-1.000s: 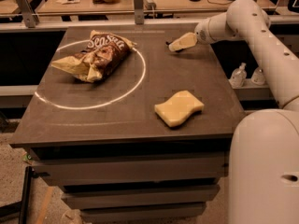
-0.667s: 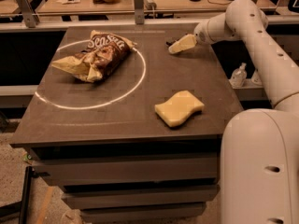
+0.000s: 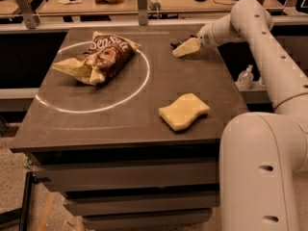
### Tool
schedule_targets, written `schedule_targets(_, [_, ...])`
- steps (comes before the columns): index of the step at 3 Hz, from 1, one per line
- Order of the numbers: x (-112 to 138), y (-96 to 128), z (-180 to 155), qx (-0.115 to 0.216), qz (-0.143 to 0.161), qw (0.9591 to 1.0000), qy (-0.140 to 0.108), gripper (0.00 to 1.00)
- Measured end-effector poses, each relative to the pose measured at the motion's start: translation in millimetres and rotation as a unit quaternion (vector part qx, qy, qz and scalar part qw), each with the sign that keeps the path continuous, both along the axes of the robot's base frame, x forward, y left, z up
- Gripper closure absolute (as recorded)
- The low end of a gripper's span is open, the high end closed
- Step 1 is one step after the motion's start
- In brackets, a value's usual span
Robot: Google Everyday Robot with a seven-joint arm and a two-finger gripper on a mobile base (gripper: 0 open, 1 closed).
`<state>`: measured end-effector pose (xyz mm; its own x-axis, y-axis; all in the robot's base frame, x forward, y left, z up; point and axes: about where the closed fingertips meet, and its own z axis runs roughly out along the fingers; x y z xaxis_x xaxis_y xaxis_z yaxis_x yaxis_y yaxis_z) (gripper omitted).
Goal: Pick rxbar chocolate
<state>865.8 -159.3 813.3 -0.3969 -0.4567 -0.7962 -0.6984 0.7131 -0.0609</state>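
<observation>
Comparing with a second ago, I see the biggest change in the arm's near link (image 3: 260, 172), which now fills more of the foreground and has slid slightly toward picture-left. The gripper (image 3: 185, 47) at the far end has barely shifted and still sits low over the table (image 3: 120, 124). I read that as the reach settling, not a lift, so the pick looks not yet done. I cannot tell whether the gripper is spread or pressed together. The chip bag (image 3: 98, 59) lies well off to the gripper's picture-left, inside the white circle (image 3: 144, 81), and is no obstacle. The sponge (image 3: 184, 111) lies nearer the camera than the gripper, with bare tabletop between them, so there is room to draw back that way. The table's right edge runs close beside the gripper and the far edge is just behind it, so I'd avoid nudging anything outward. A small dark shape at the gripper's tip I take to be the rxbar chocolate (image 3: 175, 44), touching or nearly so.
</observation>
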Motion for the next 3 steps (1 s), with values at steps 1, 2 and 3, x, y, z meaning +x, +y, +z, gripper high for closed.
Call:
schedule_targets(1, [-0.1, -0.1, 4.6, 0.000, 0.000, 1.0000, 0.000, 0.64])
schedule_targets(2, [-0.2, -0.1, 7.9, 0.000, 0.000, 1.0000, 0.000, 0.88])
schedule_targets(3, [-0.3, -0.1, 12.4, 0.000, 0.000, 1.0000, 0.000, 1.00])
